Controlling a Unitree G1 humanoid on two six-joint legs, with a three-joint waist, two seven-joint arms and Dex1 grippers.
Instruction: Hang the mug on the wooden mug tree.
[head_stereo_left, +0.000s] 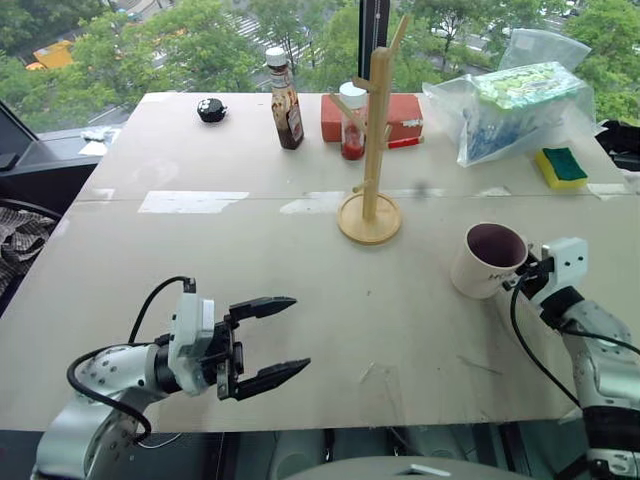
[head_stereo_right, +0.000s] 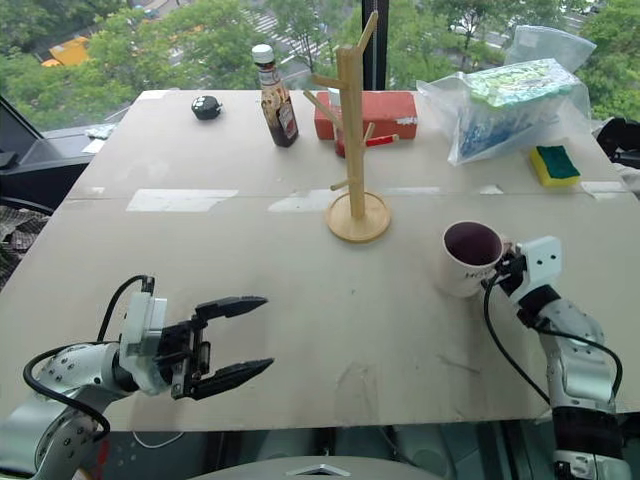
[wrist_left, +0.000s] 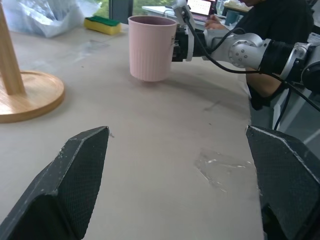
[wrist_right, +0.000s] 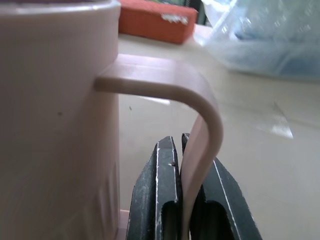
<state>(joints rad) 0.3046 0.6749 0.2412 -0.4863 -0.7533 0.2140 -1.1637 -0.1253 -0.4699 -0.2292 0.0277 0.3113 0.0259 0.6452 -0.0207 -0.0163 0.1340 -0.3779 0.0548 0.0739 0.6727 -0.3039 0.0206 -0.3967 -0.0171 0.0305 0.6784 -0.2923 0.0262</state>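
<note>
Gripping: right gripper (wrist_right: 186, 200) clamped tight on loop handle of cream-white ceramic mug (head_stereo_left: 487, 260) with dark maroon inside
Mug place: lifted just off table (head_stereo_left: 300, 300), right side, well in from near edge
Left gripper (head_stereo_left: 270, 340): fingers spread wide, holding nothing, near left
Tall light-wood mug tree (head_stereo_left: 372, 140): centre, farther back, left of mug, well apart

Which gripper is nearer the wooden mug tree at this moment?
Right. The right gripper, shut on the mug by its handle, sits near the wooden mug tree. The left gripper hangs open farther off, toward the table's near edge.
</note>
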